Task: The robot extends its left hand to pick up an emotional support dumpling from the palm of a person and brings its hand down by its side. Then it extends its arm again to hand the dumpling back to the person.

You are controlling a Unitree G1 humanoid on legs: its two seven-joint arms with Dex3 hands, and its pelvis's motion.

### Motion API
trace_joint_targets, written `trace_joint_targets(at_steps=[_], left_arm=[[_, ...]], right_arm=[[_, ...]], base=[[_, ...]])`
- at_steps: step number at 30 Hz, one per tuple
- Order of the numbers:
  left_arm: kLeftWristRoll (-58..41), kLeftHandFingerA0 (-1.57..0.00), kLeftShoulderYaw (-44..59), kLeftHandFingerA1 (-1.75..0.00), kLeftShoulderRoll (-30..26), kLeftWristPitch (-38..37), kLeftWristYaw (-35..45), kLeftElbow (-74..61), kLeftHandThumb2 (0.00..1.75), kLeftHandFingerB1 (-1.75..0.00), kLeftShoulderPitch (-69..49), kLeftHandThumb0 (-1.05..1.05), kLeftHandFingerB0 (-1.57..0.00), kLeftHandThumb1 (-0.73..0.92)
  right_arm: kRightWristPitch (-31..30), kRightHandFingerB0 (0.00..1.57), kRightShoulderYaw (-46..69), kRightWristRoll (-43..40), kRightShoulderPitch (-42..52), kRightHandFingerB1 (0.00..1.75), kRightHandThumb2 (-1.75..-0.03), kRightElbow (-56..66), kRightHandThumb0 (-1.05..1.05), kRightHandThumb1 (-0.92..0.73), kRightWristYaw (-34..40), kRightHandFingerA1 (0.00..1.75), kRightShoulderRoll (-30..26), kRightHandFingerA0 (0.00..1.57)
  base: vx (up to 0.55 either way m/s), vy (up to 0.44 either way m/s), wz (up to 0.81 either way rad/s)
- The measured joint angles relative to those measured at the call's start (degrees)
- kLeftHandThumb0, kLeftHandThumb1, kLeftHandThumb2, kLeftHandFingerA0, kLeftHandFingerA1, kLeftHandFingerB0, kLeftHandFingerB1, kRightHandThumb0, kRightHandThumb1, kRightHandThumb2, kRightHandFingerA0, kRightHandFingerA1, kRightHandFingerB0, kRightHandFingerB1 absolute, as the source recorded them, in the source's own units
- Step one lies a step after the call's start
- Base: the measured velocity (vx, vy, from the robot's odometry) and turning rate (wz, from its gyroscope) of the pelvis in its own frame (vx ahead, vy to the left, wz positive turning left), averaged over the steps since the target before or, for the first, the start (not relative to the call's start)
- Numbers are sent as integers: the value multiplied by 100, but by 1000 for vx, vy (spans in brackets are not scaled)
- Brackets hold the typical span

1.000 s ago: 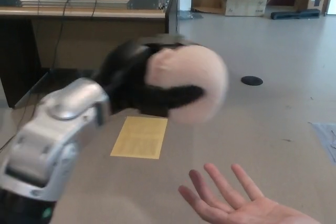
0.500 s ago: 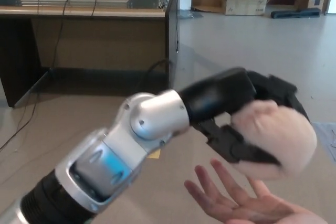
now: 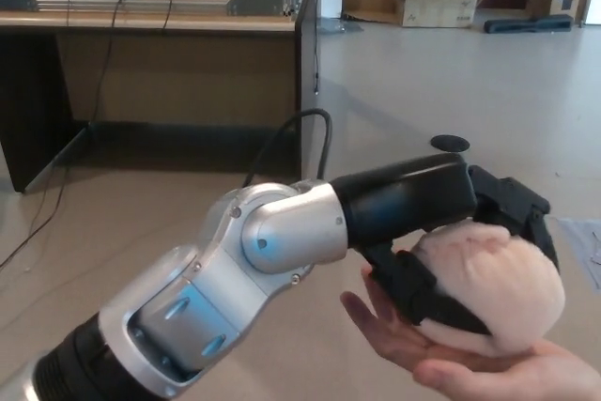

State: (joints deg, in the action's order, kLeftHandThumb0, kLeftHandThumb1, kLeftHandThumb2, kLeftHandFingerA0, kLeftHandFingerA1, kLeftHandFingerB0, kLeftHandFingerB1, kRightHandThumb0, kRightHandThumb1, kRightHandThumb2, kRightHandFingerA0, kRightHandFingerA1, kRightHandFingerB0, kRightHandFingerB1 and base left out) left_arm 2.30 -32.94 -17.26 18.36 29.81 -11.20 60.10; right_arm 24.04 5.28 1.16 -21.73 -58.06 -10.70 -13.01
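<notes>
A soft, round, pale pink plush dumpling (image 3: 498, 293) is gripped by the robot's black left hand (image 3: 460, 260), whose thick fingers (image 3: 418, 293) are wrapped around the near side and over the top of the toy. The silver and black left arm (image 3: 282, 260) is stretched out from the lower left of the head view, so that the toy is carried across to the person rather than kept by the robot's side. The dumpling is pressed down onto the upturned palm of a person's hand (image 3: 470, 359), which is held flat and open beneath it at the lower right; that cupped, waiting posture is judged to be meant for receiving the toy. Since the toy is already resting on the palm while the robot's fingers are closed on it, the hand-back is judged to be almost complete, with only the release left to be made. The grip appears to be kept so that the soft, round toy cannot roll off before it is supported. The right hand is not in view. Behind, a brown wooden desk (image 3: 160, 25) is seen on a beige floor (image 3: 451, 82).
</notes>
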Motion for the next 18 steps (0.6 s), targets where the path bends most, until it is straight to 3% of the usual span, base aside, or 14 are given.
trace_joint_targets(at_steps=[1,2,3,4,5,6,7,8,11,12,13,14,18], left_arm=[[8,-83,20,-85,-6,-2,15,-3,61,-43,-19,-28,-69,70],[24,-33,72,-46,-10,-2,47,-11,76,-38,-61,-70,-12,47],[38,-33,111,-46,-18,-2,66,-16,76,-38,-86,-70,-12,47],[54,-16,130,-29,-35,-2,88,-16,58,-23,-96,-73,-2,54],[90,-16,168,-29,-74,-5,128,-11,58,-23,-104,-73,-2,54],[106,-1,187,-26,-92,-6,151,-9,65,-20,-105,-90,0,48],[117,-1,202,-26,-106,-8,172,-6,65,-20,-105,-90,0,48],[135,0,238,-26,-137,-10,246,12,58,-18,-78,-94,0,58],[149,0,316,-25,-166,-7,399,53,63,-19,77,-98,0,55],[153,-2,350,-19,-167,0,468,57,76,-13,146,-97,0,43],[153,-2,366,-19,-168,1,498,56,76,-13,173,-97,0,43],[154,0,387,-13,-169,5,536,50,90,-7,209,-82,0,44],[154,0,501,-8,-177,60,719,-7,89,-5,341,-82,0,45]], right_arm=[[0,44,-3,4,-1,35,-59,0,-47,-59,3,46,-4,70],[0,37,-17,19,-4,45,-79,1,-53,-50,14,56,-11,62],[0,37,-25,30,-10,45,-79,1,-53,-50,20,56,-12,62],[0,43,-30,39,-15,34,-59,1,-49,-61,24,47,-13,78],[0,43,-40,57,-21,34,-59,1,-49,-61,37,47,-18,78],[0,38,-43,68,-23,46,-79,1,-54,-51,46,57,-21,68],[0,38,-51,78,-26,46,-79,1,-54,-51,55,57,-25,68],[-4,43,-59,88,-35,34,-58,1,-46,-59,73,46,-31,79],[-46,43,-58,88,-43,34,-58,20,-45,-59,89,46,-31,74],[-62,44,-59,89,-46,34,-58,24,-45,-59,99,46,-31,78],[-68,44,-59,90,-47,34,-58,24,-45,-59,105,46,-31,78],[-70,42,-64,97,-48,34,-58,24,-41,-61,117,49,-32,83],[-82,43,-94,132,-51,34,-58,24,-45,-59,163,48,-41,85]], base=[[0,0,0],[0,0,0],[0,0,0],[0,0,0],[0,0,0],[0,0,0],[0,0,0],[0,0,0],[0,0,0],[0,0,0],[0,0,0],[0,0,0],[0,0,0]])
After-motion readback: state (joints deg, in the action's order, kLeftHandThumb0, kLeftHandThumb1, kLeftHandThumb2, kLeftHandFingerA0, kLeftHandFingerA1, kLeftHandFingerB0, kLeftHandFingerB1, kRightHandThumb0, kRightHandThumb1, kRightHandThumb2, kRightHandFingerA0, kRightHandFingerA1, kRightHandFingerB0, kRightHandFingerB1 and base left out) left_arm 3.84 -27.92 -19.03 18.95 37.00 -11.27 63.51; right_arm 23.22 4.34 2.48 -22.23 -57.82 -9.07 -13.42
